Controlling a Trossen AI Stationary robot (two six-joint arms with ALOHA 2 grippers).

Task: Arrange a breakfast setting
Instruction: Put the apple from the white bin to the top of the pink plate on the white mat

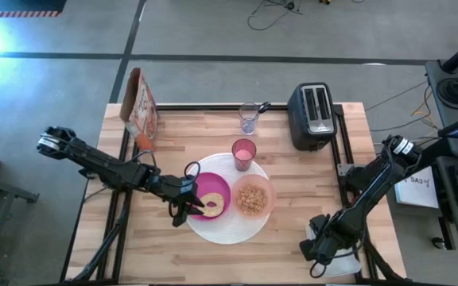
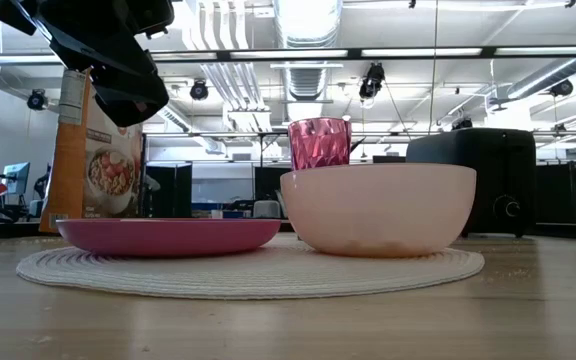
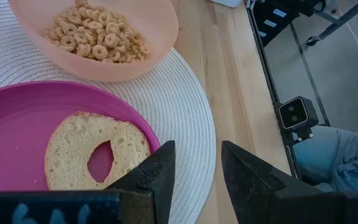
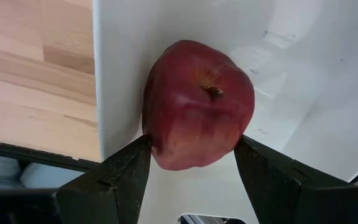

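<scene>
Apple (image 4: 197, 102) bracketed by right gripper (image 4: 191, 165), jaws part-open, grip uncertain; setting lies leftward. Left gripper (image 3: 191, 171) part-open, empty, over bagel (image 3: 95, 152).

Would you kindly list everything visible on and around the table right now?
Round woven placemat: one, white, table centre.
Plate: one, magenta, on placemat.
Bagel half: one, toasted, on plate.
Bowl of ring cereal: one, peach, beside plate.
Tumbler: one, pink, behind bowl.
Clear glass: one, far edge.
Toaster: one, black, far right.
Cereal box: one, far left.
Apple: one, dark red, in white bin.
Left gripper: open, over plate.
Right gripper: around apple.
</scene>
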